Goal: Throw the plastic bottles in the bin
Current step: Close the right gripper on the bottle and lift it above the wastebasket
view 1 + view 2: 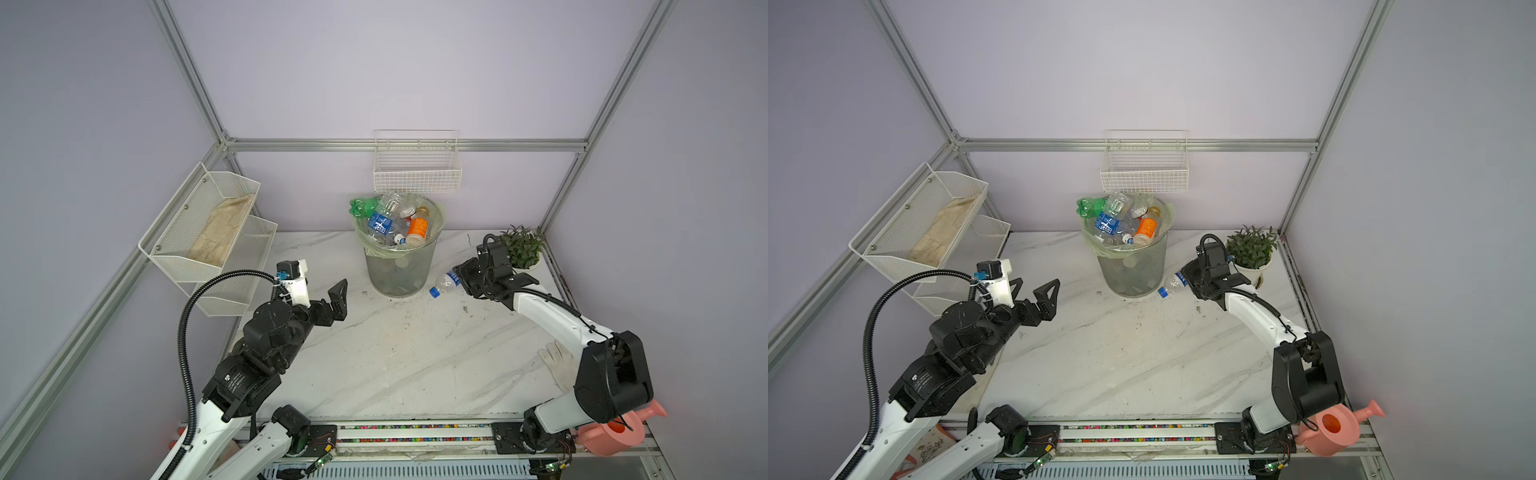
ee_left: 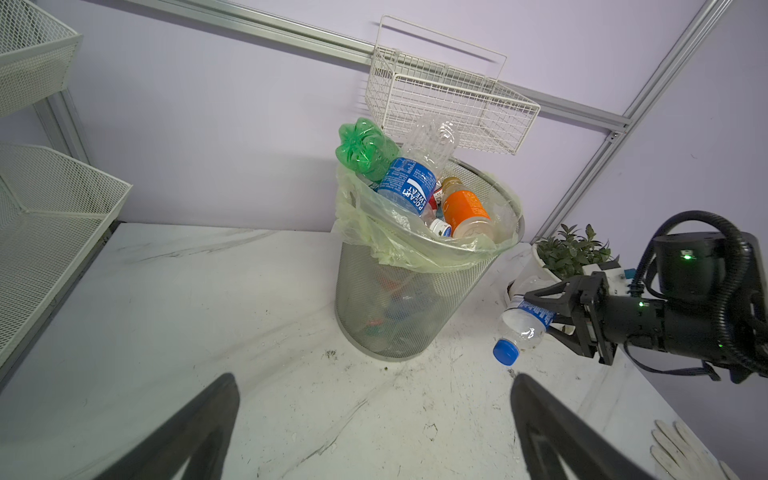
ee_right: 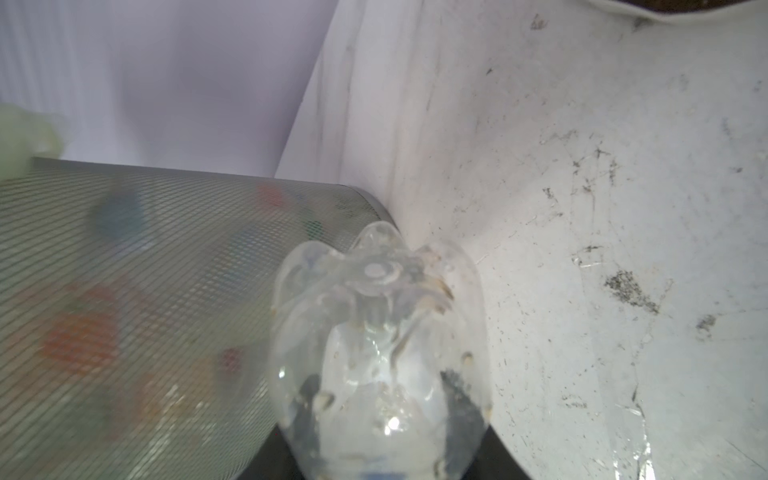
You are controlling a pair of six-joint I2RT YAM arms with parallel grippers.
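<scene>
A robot lab cell: aluminium frame [image 1: 311, 144] and lilac panels [image 1: 374, 62] enclose a bench [image 1: 395, 353], with left arm [image 1: 266, 328] and right arm [image 1: 548, 316] on a rail [image 1: 415, 432] at its front edge.

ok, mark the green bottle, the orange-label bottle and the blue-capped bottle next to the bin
green bottle [image 2: 365, 148]: left wrist view, on its ribbed base.
orange-label bottle [image 2: 464, 210]: left wrist view, on the orange label.
blue-capped bottle [image 1: 445, 283]: in a top view, on the clear shoulder behind the cap.

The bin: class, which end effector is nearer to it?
Right. The right end effector, holding a clear bottle, sits close beside the bin; the left end effector, open, is farther away on its other side.
</scene>
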